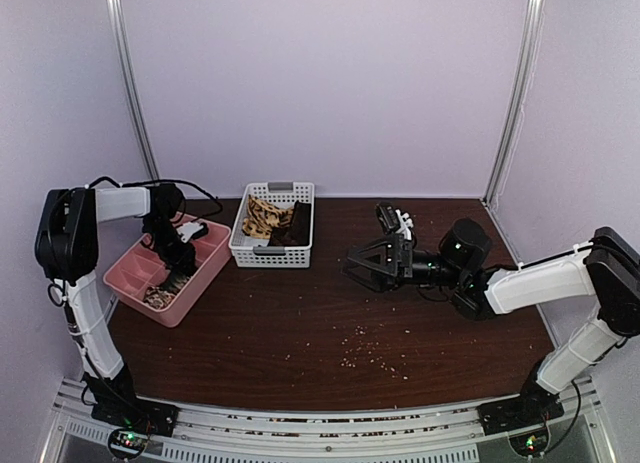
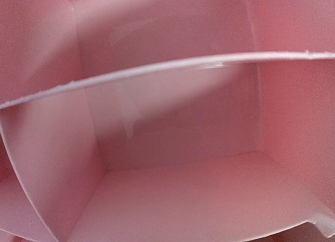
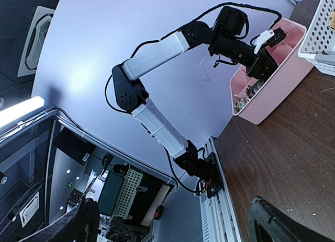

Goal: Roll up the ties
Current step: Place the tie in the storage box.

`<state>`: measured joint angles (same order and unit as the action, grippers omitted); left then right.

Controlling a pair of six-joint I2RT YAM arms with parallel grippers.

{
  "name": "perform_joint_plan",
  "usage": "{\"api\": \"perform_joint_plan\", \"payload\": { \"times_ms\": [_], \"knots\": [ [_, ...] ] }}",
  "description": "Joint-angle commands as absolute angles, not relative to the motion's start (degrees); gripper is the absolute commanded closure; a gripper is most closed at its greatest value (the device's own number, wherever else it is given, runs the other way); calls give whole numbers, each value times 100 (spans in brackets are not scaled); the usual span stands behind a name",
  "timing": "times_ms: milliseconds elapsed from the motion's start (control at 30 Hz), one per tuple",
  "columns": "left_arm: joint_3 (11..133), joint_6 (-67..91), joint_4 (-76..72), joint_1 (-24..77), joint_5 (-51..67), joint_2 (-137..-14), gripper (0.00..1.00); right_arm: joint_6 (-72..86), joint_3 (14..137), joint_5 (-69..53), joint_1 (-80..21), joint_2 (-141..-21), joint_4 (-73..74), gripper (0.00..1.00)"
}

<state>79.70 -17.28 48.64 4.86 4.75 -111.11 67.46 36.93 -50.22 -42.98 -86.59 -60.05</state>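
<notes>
Nearest to us, two arms are bolted at the near edge of the table (image 1: 300, 313), one at each corner. A scatter of pale specks (image 1: 372, 351) lies on the dark wood in front of them, right of centre.

Farther in, on the right, we see the right claw (image 1: 358, 266) hanging above bare table and pointing left. Its jaws stand spread as wide as they go, with nothing between them and nothing touching them. In its own wrist view the two fingertips (image 3: 277, 223) sit at opposite bottom corners, well apart.

On the left sits one pink tray (image 1: 190, 298), set at an angle and split into compartments. We count three ties in all. One is a speckled dark tie (image 1: 160, 295), bunched in the tray's nearest compartment. The left claw (image 1: 180, 261) reaches down into the tray just beyond that tie. It is about a third open and most likely holds something, though we cannot tell what. Its wrist view shows only pink walls, a pink floor and one thin divider (image 2: 167, 64) crossing the picture.

Farthest, near the middle of the table's far edge, stands one white basket (image 1: 290, 257), just right of the tray. It holds the other two: a tan tie (image 1: 262, 218) with a dark pattern on its left side and a dark brown tie (image 1: 295, 228) on its right, the two touching.
</notes>
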Motion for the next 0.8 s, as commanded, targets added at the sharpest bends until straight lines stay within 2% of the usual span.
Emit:
{"api": "perform_joint_plan", "payload": {
  "times_ms": [0,133,200,500,767],
  "knots": [
    [8280,-1614,4806,557,408,-11302,70,6724,3787,-5081,-4272,-8599,-6144,0],
    [8333,-1495,4844,555,668,-11036,46,6753,3787,-5080,-4272,-8583,-6171,0],
    [8404,-1459,4894,560,725,-10985,38,6785,3781,-5080,-4274,-8557,-6202,0],
    [8619,-1351,5235,595,562,-10694,35,6757,3691,-5045,-4271,-8418,-6141,1],
    [8514,-1336,5309,670,552,-10685,23,6768,3707,-5071,-4276,-8430,-6152,0]
  ]
}}
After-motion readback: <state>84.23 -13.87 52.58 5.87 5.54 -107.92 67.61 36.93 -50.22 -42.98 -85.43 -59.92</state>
